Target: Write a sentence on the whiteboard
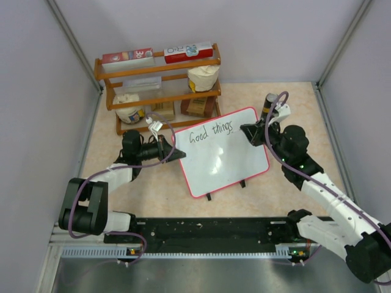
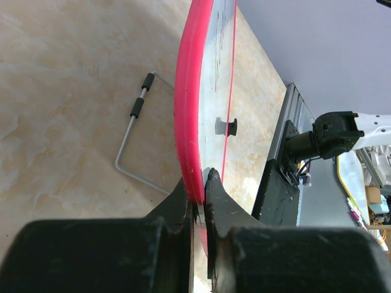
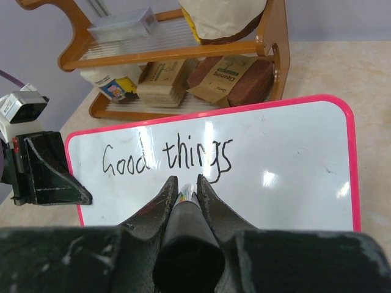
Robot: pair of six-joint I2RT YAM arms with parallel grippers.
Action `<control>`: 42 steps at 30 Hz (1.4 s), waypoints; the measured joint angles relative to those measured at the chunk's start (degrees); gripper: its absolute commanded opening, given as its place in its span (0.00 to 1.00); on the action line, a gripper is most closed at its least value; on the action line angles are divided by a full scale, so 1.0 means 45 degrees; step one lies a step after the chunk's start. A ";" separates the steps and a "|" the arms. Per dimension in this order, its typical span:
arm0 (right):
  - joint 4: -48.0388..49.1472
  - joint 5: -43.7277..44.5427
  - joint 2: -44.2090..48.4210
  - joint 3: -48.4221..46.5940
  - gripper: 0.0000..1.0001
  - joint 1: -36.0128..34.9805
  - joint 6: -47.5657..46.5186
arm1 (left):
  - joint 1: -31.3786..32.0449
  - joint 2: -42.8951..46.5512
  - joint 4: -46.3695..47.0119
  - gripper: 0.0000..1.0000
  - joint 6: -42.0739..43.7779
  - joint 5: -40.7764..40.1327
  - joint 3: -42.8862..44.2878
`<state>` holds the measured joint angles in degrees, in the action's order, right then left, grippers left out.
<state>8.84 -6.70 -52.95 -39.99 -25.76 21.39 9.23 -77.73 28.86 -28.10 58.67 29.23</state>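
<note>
The whiteboard (image 1: 223,162) stands tilted on its black clip feet mid-table, red-pink frame around it. The sentence (image 1: 211,132) reads "Good things" in black along its top. My left gripper (image 1: 177,154) is shut on the board's left edge; in the left wrist view the jaws (image 2: 200,183) pinch the red frame (image 2: 186,91). My right gripper (image 1: 253,135) is at the board's upper right, shut on a black marker (image 3: 186,238). In the right wrist view its tip (image 3: 186,181) points at the board (image 3: 287,171) just below "things" (image 3: 168,157).
A wooden shelf rack (image 1: 159,85) with boxes, bags and a jar stands behind the board. A wire stand (image 2: 131,131) lies on the table behind the board. Grey walls enclose three sides. A black rail (image 1: 208,232) runs along the near edge.
</note>
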 measured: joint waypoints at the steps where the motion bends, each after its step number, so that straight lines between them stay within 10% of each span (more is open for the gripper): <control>1: 0.0039 -0.0044 -0.0024 0.0010 0.00 -0.0058 -0.0039 | 0.0005 0.0000 0.0000 0.00 0.0000 0.0000 0.0000; 42: 0.2613 0.1875 -0.3837 -0.0568 0.00 -0.5527 -0.1073 | 0.0083 0.0146 -0.0049 0.00 0.0126 -0.0068 -0.0015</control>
<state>20.60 1.74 -70.22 -42.54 -50.63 16.56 9.61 -77.08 28.64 -27.53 58.37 29.17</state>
